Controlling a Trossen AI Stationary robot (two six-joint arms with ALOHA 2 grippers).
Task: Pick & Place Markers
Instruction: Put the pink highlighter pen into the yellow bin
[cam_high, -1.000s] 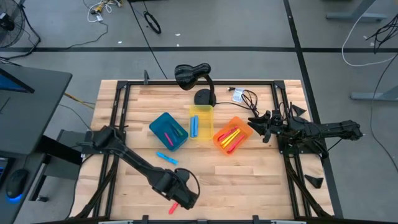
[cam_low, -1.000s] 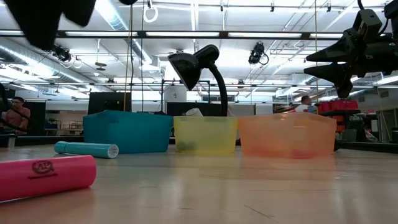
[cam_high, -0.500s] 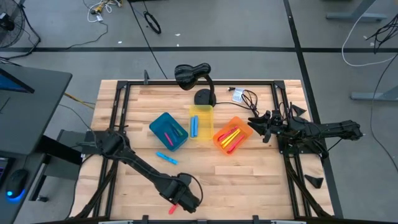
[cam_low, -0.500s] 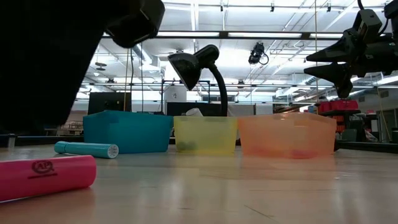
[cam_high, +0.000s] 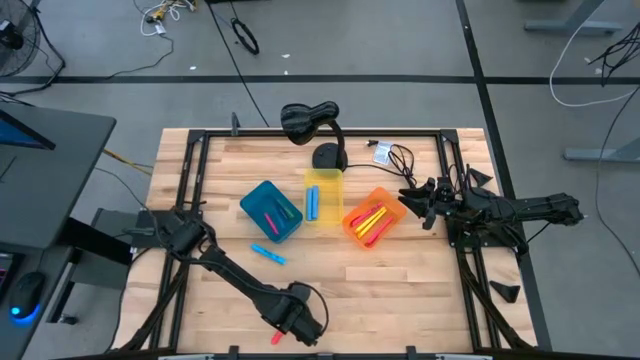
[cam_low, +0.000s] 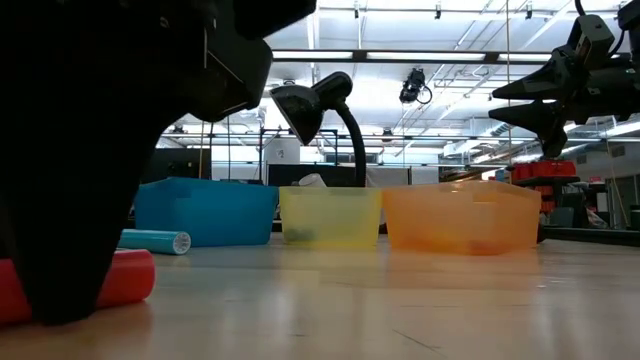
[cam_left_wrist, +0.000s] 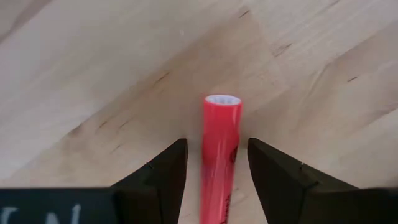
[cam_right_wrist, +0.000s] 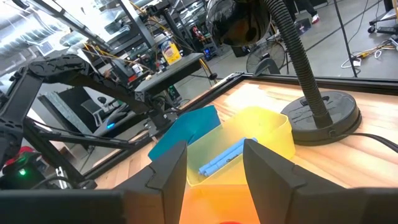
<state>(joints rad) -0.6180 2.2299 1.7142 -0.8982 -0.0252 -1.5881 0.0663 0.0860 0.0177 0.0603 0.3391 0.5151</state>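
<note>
A red marker (cam_left_wrist: 221, 149) lies flat on the wood close to the table's near edge (cam_high: 276, 338). My left gripper (cam_left_wrist: 216, 143) is open and low over it, pointing down, one finger on each side with a narrow gap to each. In the low view its dark bulk (cam_low: 70, 200) hides the marker's left part (cam_low: 125, 278). A light-blue marker (cam_high: 267, 254) lies on the table in front of the blue bin (cam_high: 271, 210). My right gripper (cam_high: 408, 205) hangs open above the right side of the orange bin (cam_high: 372, 217).
The blue bin, yellow bin (cam_high: 322, 195) and orange bin sit in a row mid-table, each with markers inside. A black desk lamp (cam_high: 312, 125) stands behind the yellow bin, and cables (cam_high: 395, 155) lie at the far right. Bare wood lies between the bins and the near edge.
My left gripper has come down and moved toward the table's near edge, settling over the red marker; in the low view its dark bulk now covers the marker's left part. The marker has stayed in place.
</note>
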